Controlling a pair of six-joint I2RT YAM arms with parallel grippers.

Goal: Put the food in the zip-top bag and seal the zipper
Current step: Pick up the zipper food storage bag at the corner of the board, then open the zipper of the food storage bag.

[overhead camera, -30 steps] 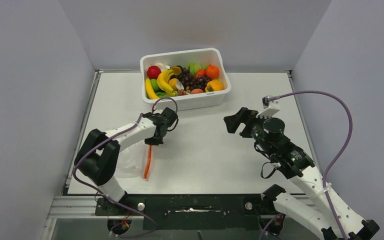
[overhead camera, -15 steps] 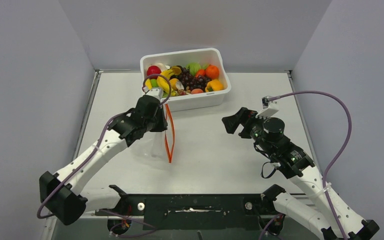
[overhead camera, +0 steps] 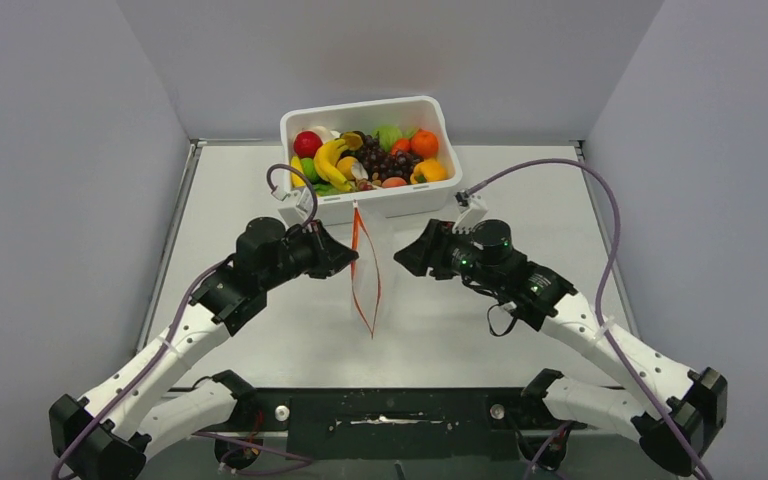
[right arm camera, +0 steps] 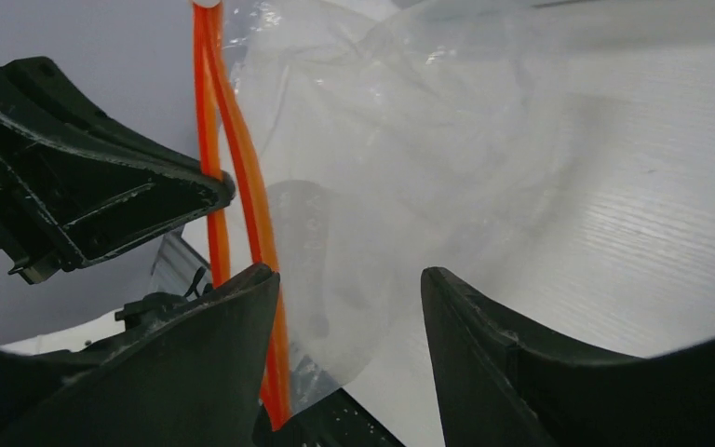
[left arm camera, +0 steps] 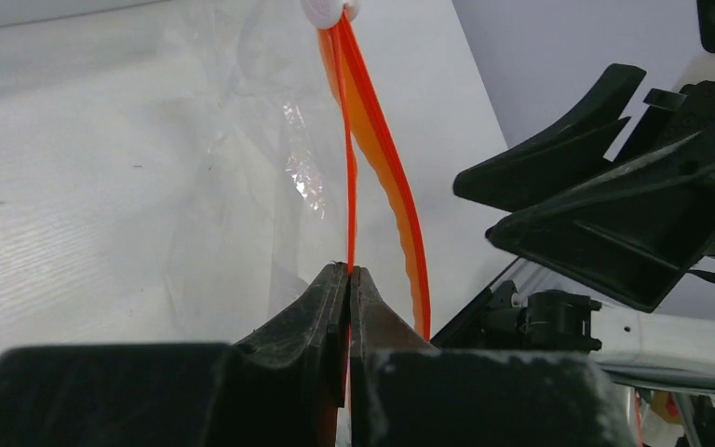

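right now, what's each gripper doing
left gripper: shut on the zipper
right gripper: open, close to the zip-top bag, holding nothing

Middle: clear floppy plastic bag (overhead camera: pixel 366 288) hung between left gripper (overhead camera: pixel 348 262) and right gripper (overhead camera: pixel 402 262), filling the gap.
Far: white rectangular plastic tub (overhead camera: pixel 400 203) stood close behind.
Near: grey tabletop (overhead camera: pixel 440 345) offered passage.
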